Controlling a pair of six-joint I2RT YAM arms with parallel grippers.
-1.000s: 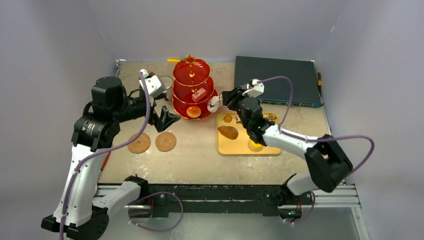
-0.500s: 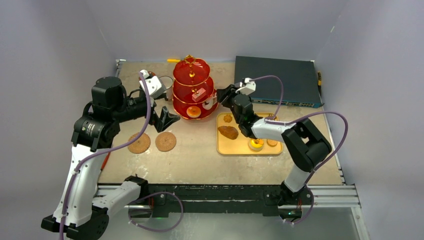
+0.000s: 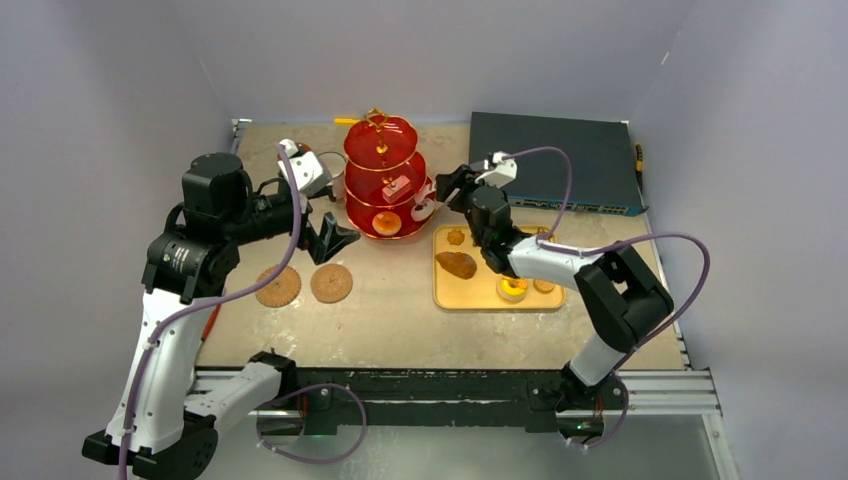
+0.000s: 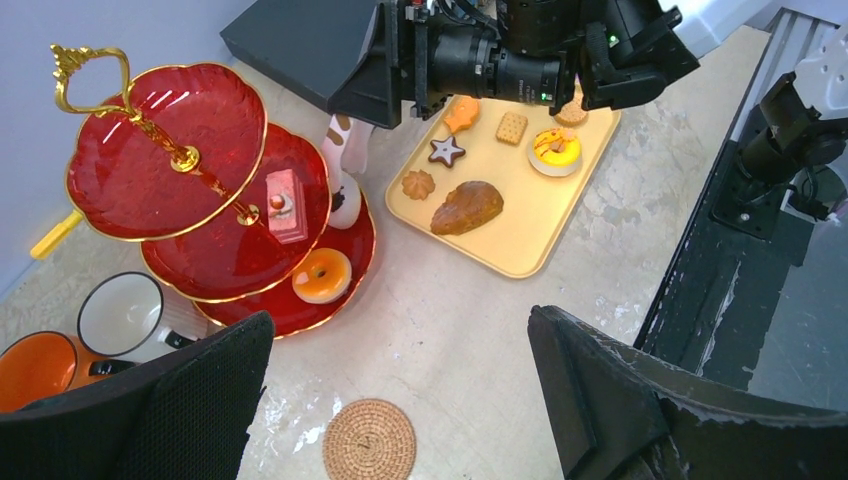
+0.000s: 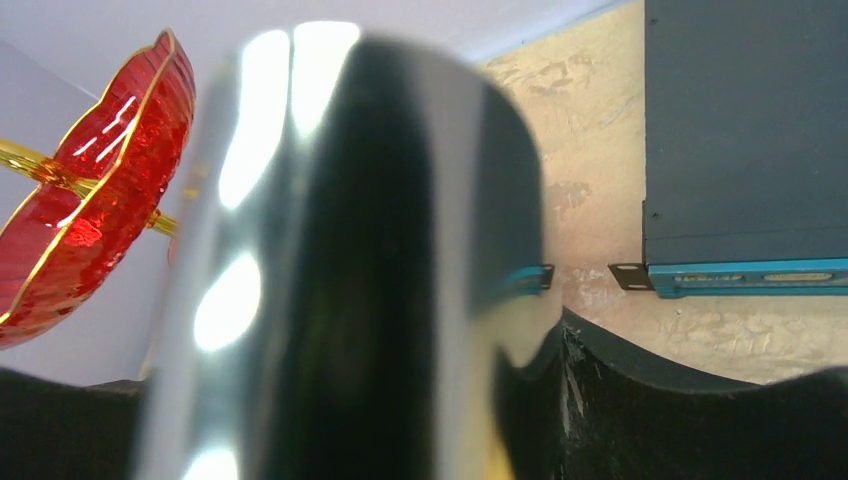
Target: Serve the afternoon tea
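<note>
The red three-tier stand (image 3: 385, 180) with its gold handle stands at the back middle of the table. A pink cake slice (image 4: 285, 205) lies on its middle tier and an orange doughnut (image 4: 322, 276) on the bottom tier. A white brown-spotted pastry (image 4: 345, 190) stands on end at the bottom tier's right rim, its top in shiny metal tongs between the jaws of my right gripper (image 3: 445, 192). In the right wrist view the tongs are a blurred glossy shape, and I cannot see whether the grip holds. The orange mug (image 4: 35, 368) and white mug (image 4: 120, 315) sit left of the stand. My left gripper (image 4: 400, 330) hovers open and empty above the table.
A yellow tray (image 3: 480, 300) right of the stand holds a brown pastry (image 3: 457, 264), a yellow doughnut (image 3: 512, 289) and several small cookies. Two woven coasters (image 3: 278, 287) (image 3: 331, 283) lie front left. A dark flat box (image 3: 555, 160) fills the back right corner.
My right gripper has carried the white pastry a little left and back, up to the stand's bottom tier, and its elbow has folded in. The left arm has not moved.
</note>
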